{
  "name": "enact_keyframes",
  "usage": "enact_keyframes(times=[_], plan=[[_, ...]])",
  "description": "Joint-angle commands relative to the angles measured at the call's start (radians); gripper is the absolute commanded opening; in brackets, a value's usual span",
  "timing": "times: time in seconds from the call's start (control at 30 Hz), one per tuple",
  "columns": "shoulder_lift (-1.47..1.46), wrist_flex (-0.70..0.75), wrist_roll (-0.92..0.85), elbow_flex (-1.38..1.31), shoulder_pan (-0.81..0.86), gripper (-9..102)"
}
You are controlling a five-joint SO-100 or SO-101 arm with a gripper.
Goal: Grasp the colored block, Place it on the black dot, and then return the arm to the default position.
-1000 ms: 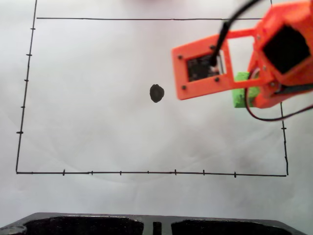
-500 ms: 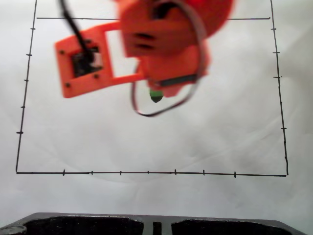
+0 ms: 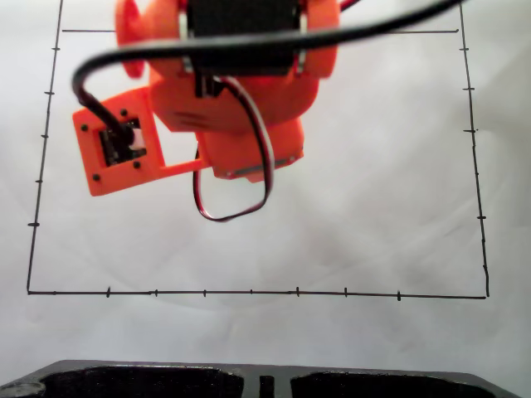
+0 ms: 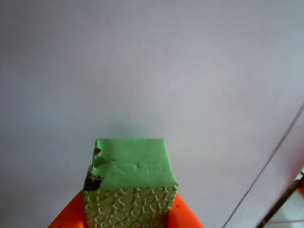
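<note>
- Now the arm (image 3: 224, 99) occupies the upper centre of the fixed view, having swept in from the right edge a second ago.
- Black dot: covered by the arm (position unconfirmed).
- Wrist view, lower centre: gripper (image 4: 127, 219) clamps the colored block (image 4: 130, 178); release is likely next.

Fixed view: the arm (image 3: 232, 83) covers the paper's middle, so I cannot see what lies under it; its upper body is cut off by the top edge. Wrist view: the green block (image 4: 131, 183) and the orange fingers (image 4: 70, 217) beside it are cropped by the bottom edge; I cannot see beneath the block.
</note>
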Motion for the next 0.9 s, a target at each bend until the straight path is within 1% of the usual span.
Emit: enact_keyframes(times=[0.0,0.17,0.4,0.6,0.7,0.77,0.87], plan=[[0.005,-0.003,0.017,-0.002,-0.02,14],[-0.006,0.0,0.023,0.0,-0.043,17],[-0.011,0.003,0.046,0.015,-0.064,18],[0.006,-0.005,0.031,0.051,-0.052,22],[0.011,-0.008,0.015,0.061,-0.043,27],[0.015,-0.005,0.012,0.063,-0.038,28],[0.032,0.005,-0.003,0.066,-0.031,34]])
